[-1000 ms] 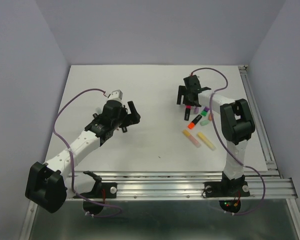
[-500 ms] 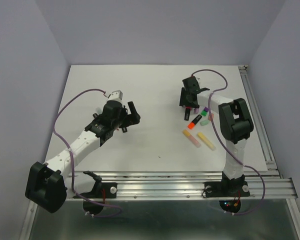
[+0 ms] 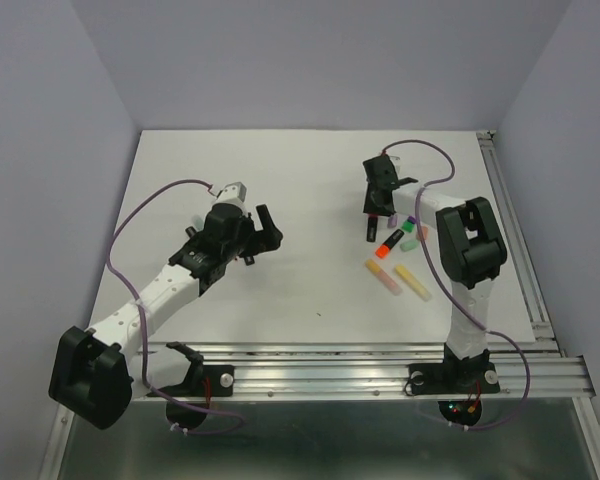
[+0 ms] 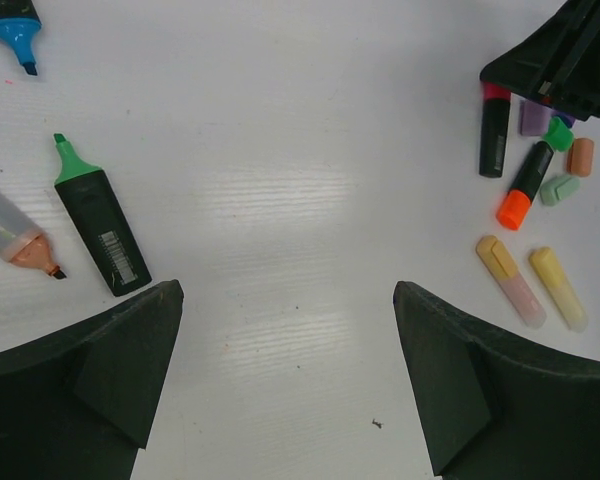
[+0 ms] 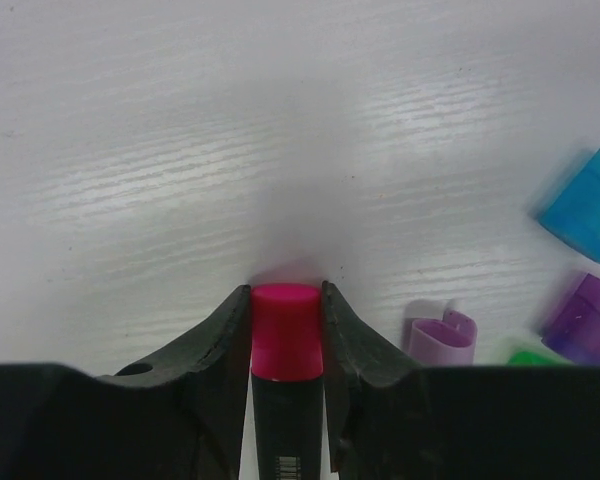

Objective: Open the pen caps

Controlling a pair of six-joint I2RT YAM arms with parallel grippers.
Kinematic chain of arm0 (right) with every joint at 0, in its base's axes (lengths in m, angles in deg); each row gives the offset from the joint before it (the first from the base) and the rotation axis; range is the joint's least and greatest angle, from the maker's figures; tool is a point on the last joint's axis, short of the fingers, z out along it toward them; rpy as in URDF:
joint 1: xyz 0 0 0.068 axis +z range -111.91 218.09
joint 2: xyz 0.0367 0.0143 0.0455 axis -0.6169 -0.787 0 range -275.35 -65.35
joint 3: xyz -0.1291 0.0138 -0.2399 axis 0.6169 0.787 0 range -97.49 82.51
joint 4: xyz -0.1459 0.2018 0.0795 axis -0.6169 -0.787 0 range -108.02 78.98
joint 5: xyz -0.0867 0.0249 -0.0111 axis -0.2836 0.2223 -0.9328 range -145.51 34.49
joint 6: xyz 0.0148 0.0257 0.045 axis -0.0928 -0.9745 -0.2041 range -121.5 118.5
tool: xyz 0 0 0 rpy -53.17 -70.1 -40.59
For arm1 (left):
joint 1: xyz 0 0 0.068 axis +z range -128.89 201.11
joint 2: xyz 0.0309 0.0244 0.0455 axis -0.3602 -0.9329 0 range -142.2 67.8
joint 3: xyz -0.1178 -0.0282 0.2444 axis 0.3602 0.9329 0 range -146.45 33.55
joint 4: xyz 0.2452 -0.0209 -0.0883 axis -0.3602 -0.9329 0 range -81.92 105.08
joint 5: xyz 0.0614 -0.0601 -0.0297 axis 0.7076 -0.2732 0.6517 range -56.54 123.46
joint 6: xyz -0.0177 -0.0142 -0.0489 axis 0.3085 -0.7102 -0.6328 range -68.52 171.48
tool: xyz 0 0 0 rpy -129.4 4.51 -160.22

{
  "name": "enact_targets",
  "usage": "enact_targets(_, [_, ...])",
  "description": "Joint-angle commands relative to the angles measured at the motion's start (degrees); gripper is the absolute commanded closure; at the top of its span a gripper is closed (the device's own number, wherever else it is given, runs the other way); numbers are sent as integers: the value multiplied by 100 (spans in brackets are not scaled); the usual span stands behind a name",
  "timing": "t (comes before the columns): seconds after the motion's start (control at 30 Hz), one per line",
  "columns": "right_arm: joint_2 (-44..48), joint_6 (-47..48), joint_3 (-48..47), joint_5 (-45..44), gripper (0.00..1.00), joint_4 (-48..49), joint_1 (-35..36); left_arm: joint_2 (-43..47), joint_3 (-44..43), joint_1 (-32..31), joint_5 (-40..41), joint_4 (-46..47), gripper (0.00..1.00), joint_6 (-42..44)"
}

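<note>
Step in hand: judged to be securing the capped highlighter so its cap can be pulled off.
Right end effector: fingers pressed in from both sides, pinching the pink cap.
Pink cap, place: seated on its black barrel, lying flat in the right half of the tabletop, well in from the right edge.
Left end effector: spread wide, holding nothing, hovering over the left half, well apart from the pen.
Neighbours: a lilac cap lies loose just beside the right finger, and a blue cap lies farther toward the right edge.
Doing it well: the grip seems to sit on the cap, so the barrel needs a counter-hold. Bring the spread end effector across to clamp the barrel, then pull straight along the pen's axis.
Risk: lifting at a tilt may drag the lilac cap, and a sideways pull could slip off the smooth cap.
</note>
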Motion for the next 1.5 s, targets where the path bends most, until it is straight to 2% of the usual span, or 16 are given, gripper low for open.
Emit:
enact_targets(0.0, [395, 21, 352, 288, 99, 180, 156, 340, 191, -40, -487, 520, 1, 167])
enact_targets(0.17, [1360, -321, 1046, 815, 99, 916, 569, 525, 402, -110, -1102, 829, 1, 53])
enact_targets(0.27, [2379, -1126, 1836, 930, 99, 1707, 981, 604, 516, -461, -1279, 1136, 1, -122])
enact_targets(0.33, [3185, -1620, 2598, 660, 99, 1858, 1419, 595, 526, -829, -1174, 1294, 1, -236])
enact_targets(0.4, [3959, -2288, 3485, 465, 99, 2630, 1746, 517, 465, -1085, -1078, 1313, 1, -228])
enact_targets(0.53, [4665, -3002, 4052, -78, 99, 2800, 2527, 385, 411, -1682, -1042, 1418, 1, -123])
enact_targets(0.67, [4982, -3169, 4062, -616, 99, 2536, 3047, 297, 420, -1982, -972, 1576, 1, -131])
enact_targets(0.97, [5098, -4083, 4106, -740, 99, 2588, 3382, -63, 315, -2246, -770, 1647, 1, -140])
enact_targets(1.07, [5028, -4162, 4045, -618, 99, 2606, 3470, -108, 271, -2273, -743, 1647, 14, -131])
enact_targets(1.17, [4843, -4101, 3851, -582, 99, 2431, 3558, -134, 227, -2282, -743, 1665, 45, -166])
enact_targets(1.27, [4642, -4083, 3667, -556, 99, 2299, 3637, -108, 227, -2290, -752, 1726, 57, -202])
enact_targets(1.33, [4606, -4110, 3640, -564, 99, 2298, 3663, -90, 253, -2290, -760, 1744, 71, -202])
enact_targets(1.37, [4605, -4110, 3649, -573, 99, 2368, 3690, -90, 253, -2299, -769, 1744, 78, -202])
enact_targets(1.4, [4605, -4118, 3657, -591, 99, 2395, 3699, -81, 262, -2299, -787, 1735, 94, -202])
enact_targets(1.43, [4614, -4127, 3666, -608, 99, 2404, 3716, -81, 280, -2299, -778, 1744, 100, -219])
enact_targets(1.47, [4632, -4127, 3675, -643, 99, 2456, 3716, -73, 297, -2308, -769, 1744, 100, -237])
